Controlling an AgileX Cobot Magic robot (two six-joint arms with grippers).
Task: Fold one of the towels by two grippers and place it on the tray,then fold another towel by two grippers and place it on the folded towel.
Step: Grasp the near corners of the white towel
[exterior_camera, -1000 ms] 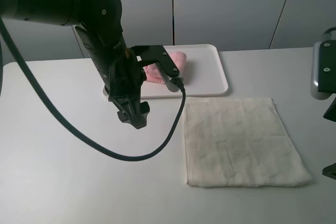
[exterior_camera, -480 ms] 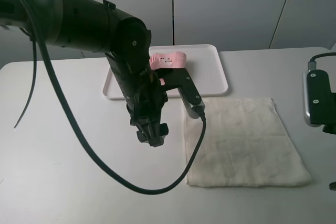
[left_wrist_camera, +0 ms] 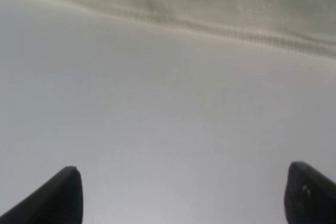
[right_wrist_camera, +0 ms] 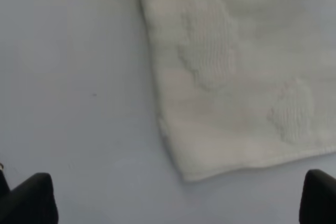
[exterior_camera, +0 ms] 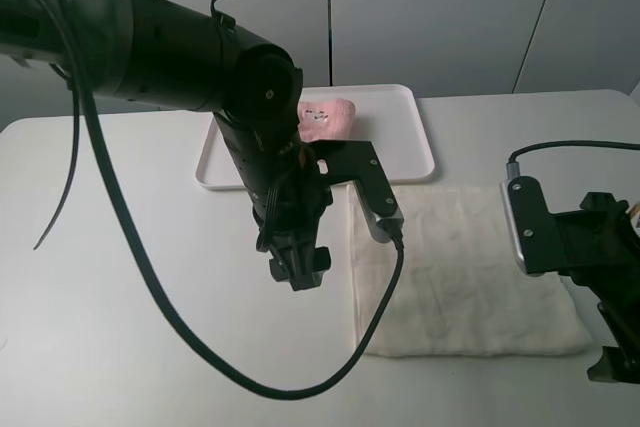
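Pale wall panels back the white surface I work on. Both of my end effectors are spread wide and hold nothing. My left end effector points down over bare surface just beside the left edge of the cream off-white terry cloth towel, whose hem runs across ahead of it in the left wrist view. My right end effector hangs low near that towel's near right corner, not touching it. Farther back, the pale pink terry cloth towel lies bundled on the flat white rectangular plastic tray, so I judge the first half done. Everything with the cream towel is left: it lies flat and unfolded in front of the tray and has yet to be gripped on both sides, folded and set on the pink one. My left arm reaches in from the far left, elbow high and wrist bent steeply down, its black cable looping over the surface. My right arm comes in from the right edge, only its wrist in view.
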